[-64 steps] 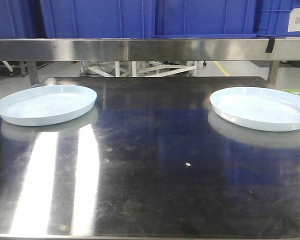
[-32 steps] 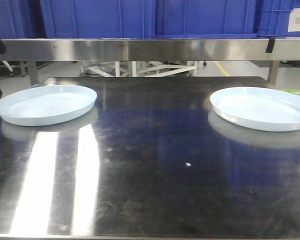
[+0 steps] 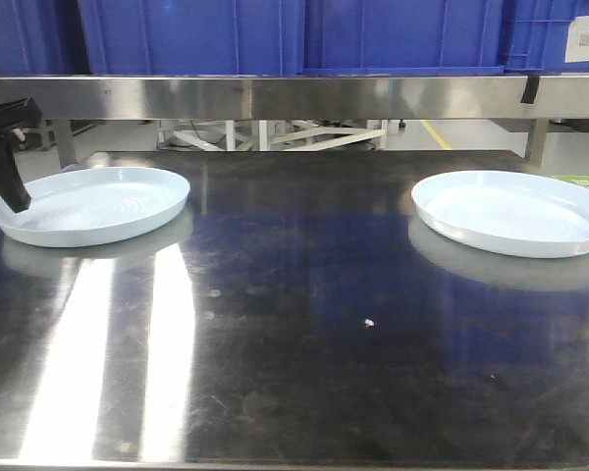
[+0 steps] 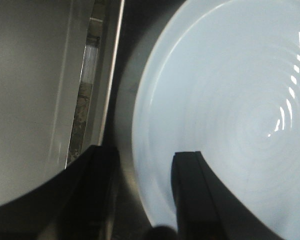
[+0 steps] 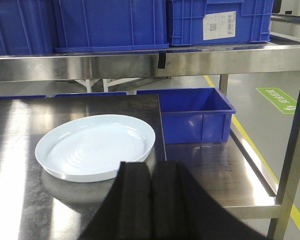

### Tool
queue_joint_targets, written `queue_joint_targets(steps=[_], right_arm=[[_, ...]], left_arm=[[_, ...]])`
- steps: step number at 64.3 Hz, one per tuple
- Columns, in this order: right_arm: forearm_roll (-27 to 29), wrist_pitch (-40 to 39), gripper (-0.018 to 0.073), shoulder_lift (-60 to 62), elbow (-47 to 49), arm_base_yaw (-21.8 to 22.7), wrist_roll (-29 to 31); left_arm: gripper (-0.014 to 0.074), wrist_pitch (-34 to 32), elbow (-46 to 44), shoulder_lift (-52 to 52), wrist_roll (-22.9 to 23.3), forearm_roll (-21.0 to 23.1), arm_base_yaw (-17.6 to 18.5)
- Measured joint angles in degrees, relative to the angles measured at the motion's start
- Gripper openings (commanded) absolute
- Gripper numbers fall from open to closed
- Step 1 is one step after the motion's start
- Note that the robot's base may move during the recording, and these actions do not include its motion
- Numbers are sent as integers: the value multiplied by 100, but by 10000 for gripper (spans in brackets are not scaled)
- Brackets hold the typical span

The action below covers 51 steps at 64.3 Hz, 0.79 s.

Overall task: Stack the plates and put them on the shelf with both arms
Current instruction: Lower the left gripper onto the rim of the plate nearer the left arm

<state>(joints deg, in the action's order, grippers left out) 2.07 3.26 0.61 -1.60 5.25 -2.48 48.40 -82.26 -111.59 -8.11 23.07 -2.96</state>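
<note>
My left claw (image 4: 145,197) is open. Its fingers (image 4: 195,195) stand either side of the rim of the left round, glossy pale bluish-white plate (image 3: 93,203), one over the plate's inside and one over the dark reflective steel worktop (image 3: 294,324). I cannot confirm contact. My right claw (image 5: 151,200) is closed on nothing and held back from the matching right plate (image 5: 95,146). Both plates lie flat on the worktop, well apart. The brushed stainless-steel shelf (image 3: 275,98) behind them carries blue plastic crates (image 3: 294,34).

The left plate (image 4: 225,110) is sharp but cut off by the wrist view's right edge.
</note>
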Motion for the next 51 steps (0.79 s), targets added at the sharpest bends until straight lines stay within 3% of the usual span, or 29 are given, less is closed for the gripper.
queue_joint_targets(steps=[12, 29, 51], right_arm=[[0, 0, 30, 0, 0, 0, 0], [0, 0, 30, 0, 0, 0, 0], [0, 0, 30, 0, 0, 0, 0]], left_arm=[[336, 0, 0, -4, 11, -2, 4], [184, -28, 0, -59, 21, -11, 38], [132, -64, 0, -106, 21, -11, 104]])
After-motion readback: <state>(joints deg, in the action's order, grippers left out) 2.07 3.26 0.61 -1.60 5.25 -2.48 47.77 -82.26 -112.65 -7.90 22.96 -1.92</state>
